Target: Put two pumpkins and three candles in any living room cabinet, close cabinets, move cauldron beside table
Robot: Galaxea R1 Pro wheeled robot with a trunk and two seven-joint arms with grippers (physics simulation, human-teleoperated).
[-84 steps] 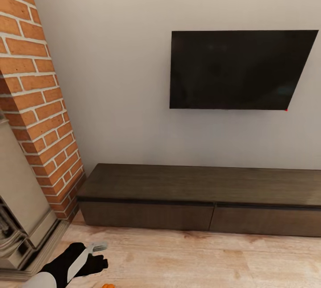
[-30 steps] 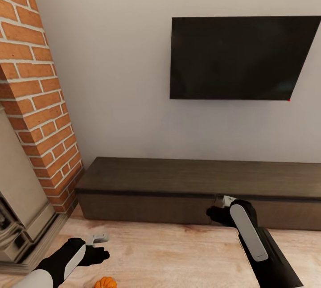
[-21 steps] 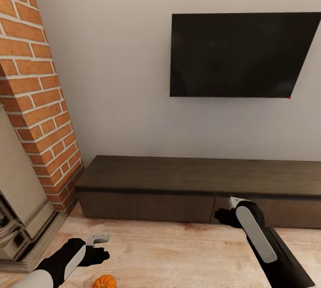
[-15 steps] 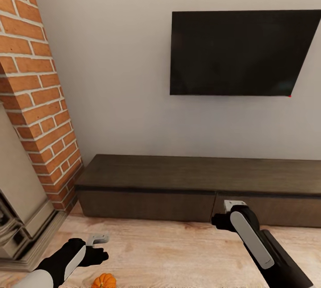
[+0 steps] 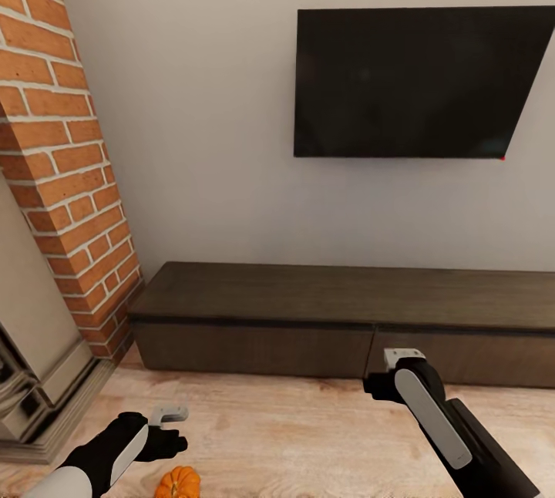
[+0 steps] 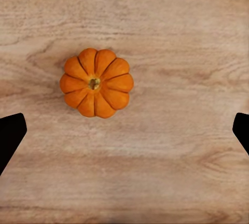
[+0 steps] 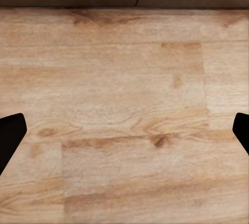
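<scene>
A pumpkin [image 6: 96,82] sits on the wood floor [image 7: 124,120] directly under the wide-open, empty left gripper [image 6: 124,130]. The right gripper [image 7: 124,130], also open, hovers before the shut cabinet [image 5: 254,348]. Lowering to grasp the pumpkin probably comes next.

Both arms reach forward and low; the left hand [image 5: 166,430] and right hand [image 5: 383,384] point downward, fingers spread wide, holding nothing.

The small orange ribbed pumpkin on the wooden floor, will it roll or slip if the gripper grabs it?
The small orange ribbed pumpkin sits stem-up and squat, so it probably won't roll. Its rounded ribs could let flat fingers slide, so a centred grip seems safer.
</scene>
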